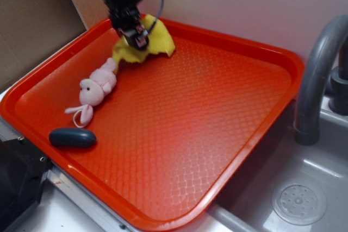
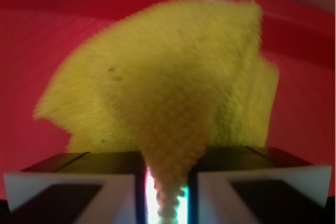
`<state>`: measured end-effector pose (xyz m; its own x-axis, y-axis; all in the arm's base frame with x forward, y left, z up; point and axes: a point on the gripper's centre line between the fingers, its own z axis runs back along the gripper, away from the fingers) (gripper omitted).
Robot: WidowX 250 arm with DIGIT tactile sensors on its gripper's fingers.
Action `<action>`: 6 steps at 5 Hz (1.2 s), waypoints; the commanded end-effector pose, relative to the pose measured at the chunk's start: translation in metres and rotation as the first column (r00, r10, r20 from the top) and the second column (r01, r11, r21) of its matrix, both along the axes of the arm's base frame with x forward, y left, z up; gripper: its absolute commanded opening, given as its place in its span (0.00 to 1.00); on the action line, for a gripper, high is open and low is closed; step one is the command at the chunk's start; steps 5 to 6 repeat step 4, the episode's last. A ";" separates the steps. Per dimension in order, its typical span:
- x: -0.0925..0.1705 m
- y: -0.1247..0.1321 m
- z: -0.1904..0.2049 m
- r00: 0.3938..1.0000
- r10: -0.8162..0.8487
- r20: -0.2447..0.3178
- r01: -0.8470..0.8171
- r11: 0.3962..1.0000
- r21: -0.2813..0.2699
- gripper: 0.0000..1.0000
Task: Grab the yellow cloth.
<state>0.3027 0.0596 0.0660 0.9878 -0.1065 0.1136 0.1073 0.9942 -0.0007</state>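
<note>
The yellow cloth (image 1: 157, 41) is a bright yellow terry rag at the far left corner of the orange tray (image 1: 228, 129). My gripper (image 1: 138, 37) is down on it, black and hanging from above, covering the cloth's middle. In the wrist view the cloth (image 2: 173, 87) fills the frame, and a pinched fold of it runs down between the two fingers (image 2: 79, 182). My gripper (image 2: 167, 192) is shut on that fold, with the jaws nearly together.
A pink plush toy (image 1: 95, 91) lies just left of and nearer than the cloth. A dark blue oval object (image 1: 72, 137) lies near the tray's left front rim. A grey faucet (image 1: 321, 74) and sink drain (image 1: 299, 204) are at the right.
</note>
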 end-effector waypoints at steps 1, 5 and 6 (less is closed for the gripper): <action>-0.066 -0.051 0.116 0.988 0.152 0.000 -0.152 0.988 0.008 0.00; -0.079 -0.092 0.155 0.998 0.070 -0.006 -0.070 0.998 -0.009 0.00; -0.079 -0.092 0.155 0.998 0.070 -0.006 -0.070 0.998 -0.009 0.00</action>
